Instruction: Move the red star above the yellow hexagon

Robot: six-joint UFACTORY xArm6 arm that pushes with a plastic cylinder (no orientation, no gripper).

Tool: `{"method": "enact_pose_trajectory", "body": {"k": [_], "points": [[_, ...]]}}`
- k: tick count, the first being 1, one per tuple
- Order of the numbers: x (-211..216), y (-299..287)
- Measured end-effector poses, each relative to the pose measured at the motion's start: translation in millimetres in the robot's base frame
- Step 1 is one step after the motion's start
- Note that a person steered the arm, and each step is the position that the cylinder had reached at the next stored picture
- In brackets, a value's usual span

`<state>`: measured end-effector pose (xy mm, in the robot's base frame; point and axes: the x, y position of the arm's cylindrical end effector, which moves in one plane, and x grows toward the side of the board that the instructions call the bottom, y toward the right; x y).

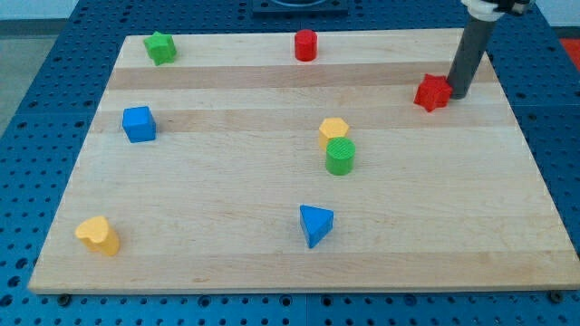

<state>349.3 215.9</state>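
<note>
My tool is a bare rod with no jaws, so it clamps nothing. My tip [458,94] touches the red star [433,92], just to its right. I'd push steadily leftward, stopping above the yellow hexagon [333,131], well away down-left.

Pale wooden bench [227,190]: planks joined lengthwise, visible grain, smooth satin finish, lighter and darker bands. Beneath it, a blue perforated metal base [45,163], matt, with regular holes.

Blocks all look like moulded plastic, matt to slightly sheened: red plastic star [432,92], yellow plastic hexagon [333,131], green plastic cylinder [340,157] with ridged top, red plastic cylinder [305,44], green plastic star [160,47], blue plastic cube [139,124], blue plastic triangle [315,224], yellow plastic heart-like block [98,234].

Dark grey rod, smooth and matt, material uncertain; my tip [458,94] likewise.
</note>
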Motion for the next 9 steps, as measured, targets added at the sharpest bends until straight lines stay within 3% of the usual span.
{"method": "enact_pose_trajectory", "body": {"k": [2, 5, 7, 9], "points": [[8, -34], [-25, -62], [-9, -109], [-7, -118]]}}
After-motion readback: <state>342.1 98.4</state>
